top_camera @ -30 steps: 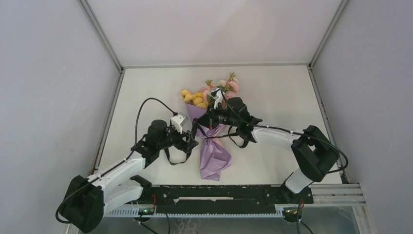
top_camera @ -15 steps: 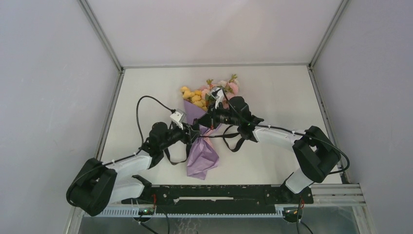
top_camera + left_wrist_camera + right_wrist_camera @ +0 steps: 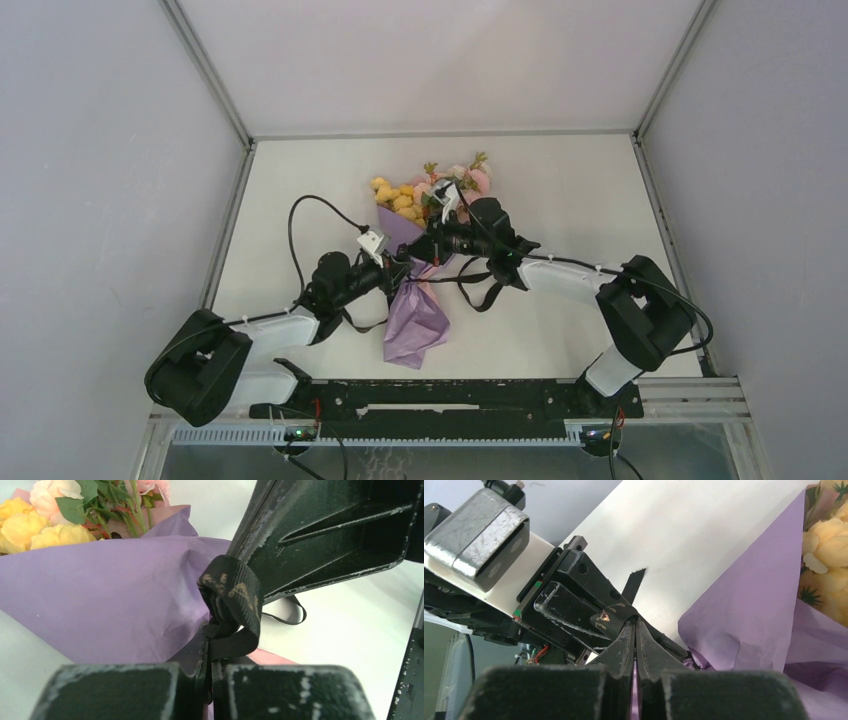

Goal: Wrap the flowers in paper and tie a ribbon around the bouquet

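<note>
**Top view:** The bouquet (image 3: 408,292) lies at the middle of the table (image 3: 580,190). The flowers (image 3: 430,188) point toward the top of the frame. The lilac paper (image 3: 412,328) is pinched to a waist and flares out toward the bottom. The left gripper (image 3: 398,268) reaches the waist from the lower left, and the right gripper (image 3: 428,244) from the right. A second earlier the left gripper stood open just left of the waist and the paper's tail pointed straight down. Now the gripper is at the waist and the tail has shifted to the left.

**Left wrist view:** The black ribbon (image 3: 231,592), with faint gold marks, loops out from the right gripper's tip at centre. It runs down into the left fingers (image 3: 120,690) at the bottom edge, which are clamped on it. Purple paper fills the left, with blooms in the upper left.

**Right wrist view:** The right fingers (image 3: 621,652) are pressed together, their tips pinching the ribbon at centre. A loose ribbon end pokes up just above them. Paper and yellow blooms sit at the right.
</note>
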